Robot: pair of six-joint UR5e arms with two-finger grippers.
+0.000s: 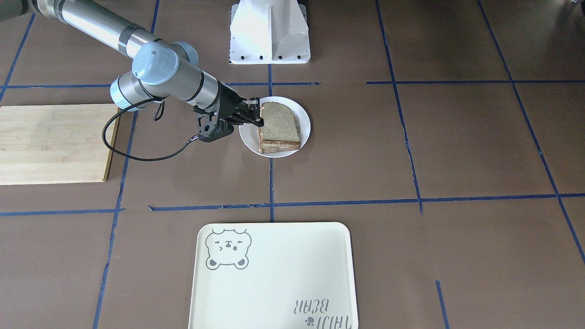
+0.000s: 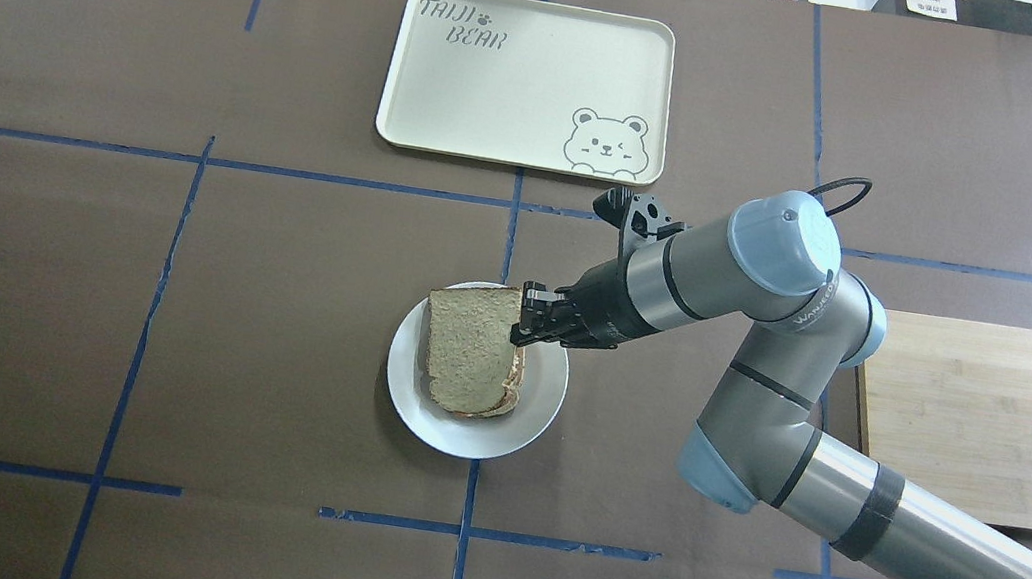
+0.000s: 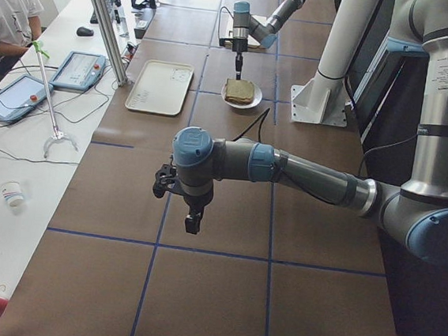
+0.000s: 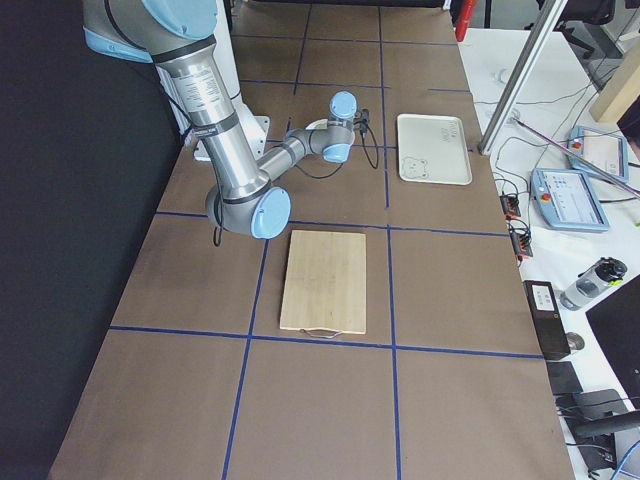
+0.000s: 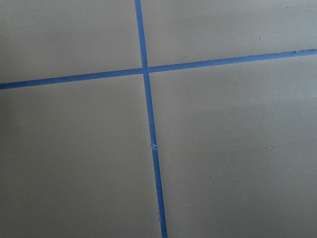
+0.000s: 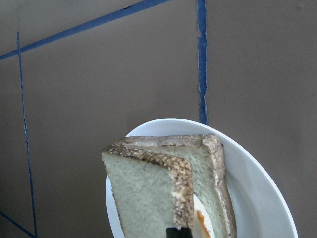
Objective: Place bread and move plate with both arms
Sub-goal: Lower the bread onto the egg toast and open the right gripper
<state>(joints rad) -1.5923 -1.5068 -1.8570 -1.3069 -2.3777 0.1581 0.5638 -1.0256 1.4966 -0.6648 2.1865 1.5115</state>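
Note:
The tan speckled bread (image 2: 467, 348) lies tilted over the white plate (image 2: 465, 436), its held edge raised and its far edge resting on the paler slice (image 2: 510, 393) beneath. My right gripper (image 2: 523, 326) is shut on the bread's crust edge. This also shows in the front view, with gripper (image 1: 259, 114), bread (image 1: 279, 121) and plate (image 1: 306, 119). The right wrist view shows the bread (image 6: 143, 193) above the plate (image 6: 257, 193), with a bit of egg under it. My left gripper (image 3: 192, 222) hangs over bare table far from the plate; I cannot tell if it is open or shut.
A cream bear tray (image 2: 530, 80) lies beyond the plate. A wooden cutting board (image 2: 993, 417) lies to the robot's right. The white base (image 1: 269, 32) stands behind the plate. A person (image 3: 5, 12) sits at the side table.

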